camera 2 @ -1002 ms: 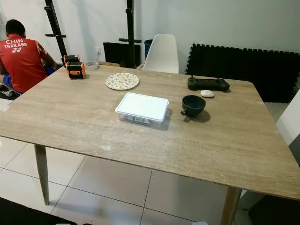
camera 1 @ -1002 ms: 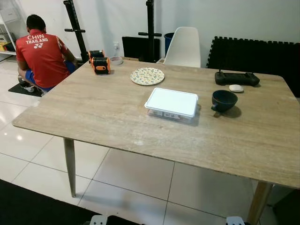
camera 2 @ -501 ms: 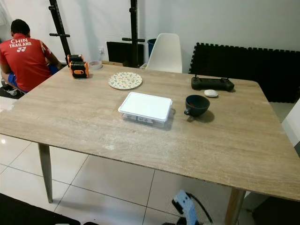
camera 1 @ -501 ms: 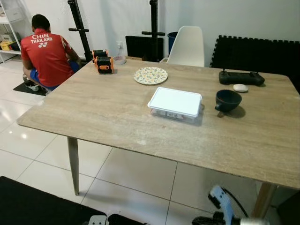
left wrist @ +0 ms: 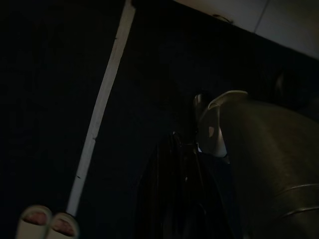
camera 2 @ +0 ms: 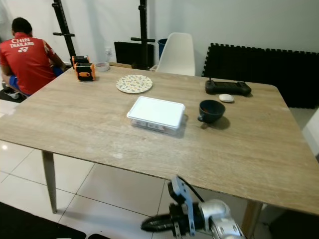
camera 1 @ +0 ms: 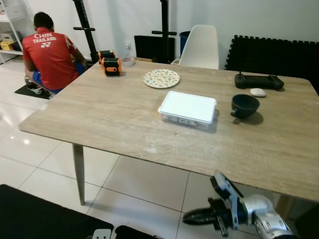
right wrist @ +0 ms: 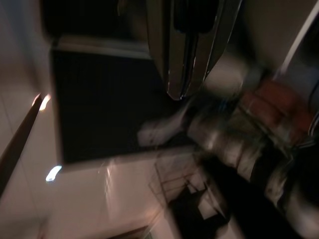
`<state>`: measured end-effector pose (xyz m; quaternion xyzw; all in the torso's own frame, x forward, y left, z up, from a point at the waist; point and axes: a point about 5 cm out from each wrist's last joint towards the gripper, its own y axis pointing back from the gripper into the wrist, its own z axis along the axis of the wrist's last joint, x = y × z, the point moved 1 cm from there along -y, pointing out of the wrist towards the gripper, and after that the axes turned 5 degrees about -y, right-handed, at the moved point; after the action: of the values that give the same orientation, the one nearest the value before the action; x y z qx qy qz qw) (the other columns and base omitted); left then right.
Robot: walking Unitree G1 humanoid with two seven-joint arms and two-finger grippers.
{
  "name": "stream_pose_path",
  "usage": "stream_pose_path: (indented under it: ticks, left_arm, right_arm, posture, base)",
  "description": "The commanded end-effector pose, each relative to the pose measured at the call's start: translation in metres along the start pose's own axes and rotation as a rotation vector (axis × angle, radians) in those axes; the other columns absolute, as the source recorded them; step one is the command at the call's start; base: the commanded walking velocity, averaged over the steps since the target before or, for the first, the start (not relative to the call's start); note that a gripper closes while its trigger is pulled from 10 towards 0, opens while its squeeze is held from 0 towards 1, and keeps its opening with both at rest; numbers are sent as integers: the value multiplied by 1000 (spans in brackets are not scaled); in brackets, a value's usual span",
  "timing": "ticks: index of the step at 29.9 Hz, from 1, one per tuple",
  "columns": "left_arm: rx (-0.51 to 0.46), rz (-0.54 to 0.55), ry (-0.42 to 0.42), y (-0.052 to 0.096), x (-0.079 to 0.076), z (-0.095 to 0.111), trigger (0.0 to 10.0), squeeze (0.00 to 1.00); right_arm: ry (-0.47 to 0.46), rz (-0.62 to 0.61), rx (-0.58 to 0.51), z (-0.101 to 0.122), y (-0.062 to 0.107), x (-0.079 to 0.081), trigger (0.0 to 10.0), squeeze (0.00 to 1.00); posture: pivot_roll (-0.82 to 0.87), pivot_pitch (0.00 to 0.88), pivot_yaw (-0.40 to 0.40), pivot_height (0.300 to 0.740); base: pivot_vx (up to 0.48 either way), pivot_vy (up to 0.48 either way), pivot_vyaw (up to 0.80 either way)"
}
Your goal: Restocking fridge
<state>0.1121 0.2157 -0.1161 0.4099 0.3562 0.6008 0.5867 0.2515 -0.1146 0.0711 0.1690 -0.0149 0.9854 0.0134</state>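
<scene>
So the white-lidded food container [camera 1: 187, 108] is sitting about mid-worktop [camera 1: 99, 119], with a dark bowl [camera 1: 244, 106] just beside it toward the right edge and a patterned plate [camera 1: 161, 78] farther back. A black controller [camera 1: 258, 80] and a small white thing [camera 1: 257, 92] are near the far right corner, and an orange-and-black gadget [camera 1: 111, 66] is by the far left corner. The right gripper [camera 1: 192, 217] hangs low in front of the near edge over the tiled floor [camera 1: 30, 164], fingers together as far as I can see. The left gripper's wrist view is way too dark, so I can't tell how its fingers stand. There's also a person [camera 1: 49, 56] in a red shirt crouched past the far left corner.
</scene>
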Motion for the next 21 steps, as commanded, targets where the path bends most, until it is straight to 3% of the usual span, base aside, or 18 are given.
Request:
stream_pose_path:
  ticks: [1, 2, 5, 6, 7, 10, 14, 15, 16, 17, 18, 21]
  left_arm:
    - [19, 14, 4, 1, 6, -4, 10000, 0]
    - [19, 14, 4, 1, 6, -4, 10000, 0]
    - [18, 14, 3, 1, 6, -4, 10000, 0]
    - [17, 13, 4, 1, 5, -4, 10000, 0]
    - [17, 13, 4, 1, 5, -4, 10000, 0]
    - [13, 10, 8, 1, 4, -3, 10000, 0]
    - [8, 9, 16, 1, 3, -3, 10000, 0]
    - [7, 9, 17, 1, 3, -3, 10000, 0]
    - [7, 9, 17, 1, 3, -3, 10000, 0]
    - [6, 9, 18, 1, 2, -2, 10000, 0]
    - [3, 10, 22, 0, 2, -2, 10000, 0]
    - [3, 10, 22, 0, 2, -2, 10000, 0]
  right_arm:
    - [84, -14, -96, 28, -5, -5, 10000, 0]
    - [84, -14, -96, 28, -5, -5, 10000, 0]
    - [204, -103, -262, 71, -16, -16, 10000, 0]
    - [242, -209, -285, 85, -18, -30, 10000, 0]
    - [242, -209, -285, 85, -18, -30, 10000, 0]
    - [315, -452, -304, 111, -20, -55, 10000, 0]
    - [310, -559, -314, 120, -17, -64, 10000, 0]
    - [307, -681, -298, 125, -11, -74, 10000, 757]
    - [307, -681, -298, 125, -11, -74, 10000, 757]
    - [302, -765, -292, 128, -6, -81, 10000, 1000]
    - [299, -857, -301, 132, 1, -86, 10000, 1000]
    - [299, -857, -301, 132, 1, -86, 10000, 1000]
  posture:
    - [-59, 0, 1, 740]
    - [-59, 0, 1, 740]
    - [-57, 0, -1, 740]
    - [-55, 0, -2, 740]
    - [-55, 0, -2, 740]
    - [-56, 0, -4, 740]
    - [-56, 0, -5, 740]
    - [-51, 0, -7, 740]
    - [-51, 0, -7, 740]
    - [-51, 0, -7, 740]
    - [-41, 0, -11, 740]
    - [-41, 0, -11, 740]
  base:
    - [0, 0, 0]
    - [0, 0, 0]
    - [0, 0, 0]
    - [0, 0, 0]
    - [0, 0, 0]
    - [0, 0, 0]
    - [0, 0, 0]
    - [0, 0, 0]
    - [0, 0, 0]
    - [0, 0, 0]
    - [0, 0, 0]
    - [0, 0, 0]
